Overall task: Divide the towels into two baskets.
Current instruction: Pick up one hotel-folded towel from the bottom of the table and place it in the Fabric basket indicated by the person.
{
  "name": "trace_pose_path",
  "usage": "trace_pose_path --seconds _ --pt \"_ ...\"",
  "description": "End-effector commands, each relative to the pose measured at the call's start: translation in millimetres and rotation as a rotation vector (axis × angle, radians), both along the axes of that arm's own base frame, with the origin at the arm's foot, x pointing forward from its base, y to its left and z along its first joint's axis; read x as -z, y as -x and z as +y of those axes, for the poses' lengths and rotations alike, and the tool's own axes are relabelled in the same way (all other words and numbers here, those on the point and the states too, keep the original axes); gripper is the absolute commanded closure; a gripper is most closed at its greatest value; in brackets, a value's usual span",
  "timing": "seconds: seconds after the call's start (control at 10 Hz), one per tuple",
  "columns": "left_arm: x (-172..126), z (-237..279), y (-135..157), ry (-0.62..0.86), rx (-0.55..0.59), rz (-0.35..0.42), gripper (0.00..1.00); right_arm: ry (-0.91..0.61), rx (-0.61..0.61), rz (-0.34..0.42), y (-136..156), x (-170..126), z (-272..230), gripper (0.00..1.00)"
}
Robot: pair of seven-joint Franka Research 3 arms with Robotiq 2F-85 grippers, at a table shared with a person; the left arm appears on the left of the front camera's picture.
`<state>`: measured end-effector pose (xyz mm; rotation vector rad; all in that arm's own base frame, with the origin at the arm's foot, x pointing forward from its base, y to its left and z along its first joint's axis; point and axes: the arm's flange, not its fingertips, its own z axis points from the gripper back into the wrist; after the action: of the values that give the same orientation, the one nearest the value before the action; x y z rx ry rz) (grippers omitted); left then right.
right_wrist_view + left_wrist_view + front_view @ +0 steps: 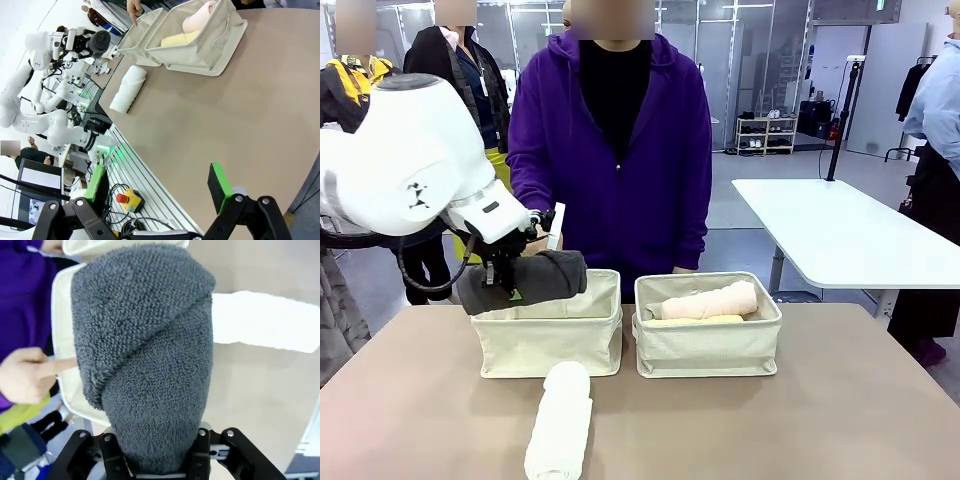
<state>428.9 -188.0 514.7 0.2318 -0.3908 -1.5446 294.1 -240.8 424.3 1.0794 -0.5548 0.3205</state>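
Grey towel clamped in my left gripper, above the left basket, at its left edge. Looks soft, light and squashy. I'd hold it mid-roll so it won't sag or unroll. Right gripper spread, empty. Left pads buried in terry, basket floor hidden.

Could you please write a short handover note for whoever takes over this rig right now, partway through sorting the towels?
Left gripper: shut on the dark grey towel, held above the left basket at its left rim.
Right gripper: open, holding nothing.
Person's hand: points at the left basket.
Done: pink towel and yellow towel lie in the right basket.
To do: lower the grey towel in; the white towel lies on the table, probably next.
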Motion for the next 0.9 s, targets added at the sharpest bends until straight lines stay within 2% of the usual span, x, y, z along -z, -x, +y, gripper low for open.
trace_pose_path --seconds 0.0,0.1,0.3,0.4,0.5,0.8 --pt "13.6 -1.4 -43.3 -0.045 0.07 -0.011 0.68 -0.015 0.01 0.003 2.0 -4.0 2.4 0.0" --pt "24.2 -1.2 -61.4 -0.087 0.077 -0.022 0.68 -0.015 0.01 0.003 2.0 -4.0 2.4 0.0" --pt "39.7 0.5 -96.7 -0.08 0.089 -0.021 0.68 -0.015 0.01 0.003 2.0 -4.0 2.4 0.0" --pt "51.6 -0.5 -110.3 -0.077 0.097 0.026 0.68 -0.015 0.01 0.003 2.0 -4.0 2.4 0.0" --pt "64.5 1.2 -124.4 -0.12 0.066 0.028 0.68 -0.015 0.01 0.003 2.0 -4.0 2.4 0.0" --pt "85.5 -5.7 -143.3 -0.026 0.13 0.035 0.68 -0.015 0.01 0.003 2.0 -4.0 2.4 0.0"
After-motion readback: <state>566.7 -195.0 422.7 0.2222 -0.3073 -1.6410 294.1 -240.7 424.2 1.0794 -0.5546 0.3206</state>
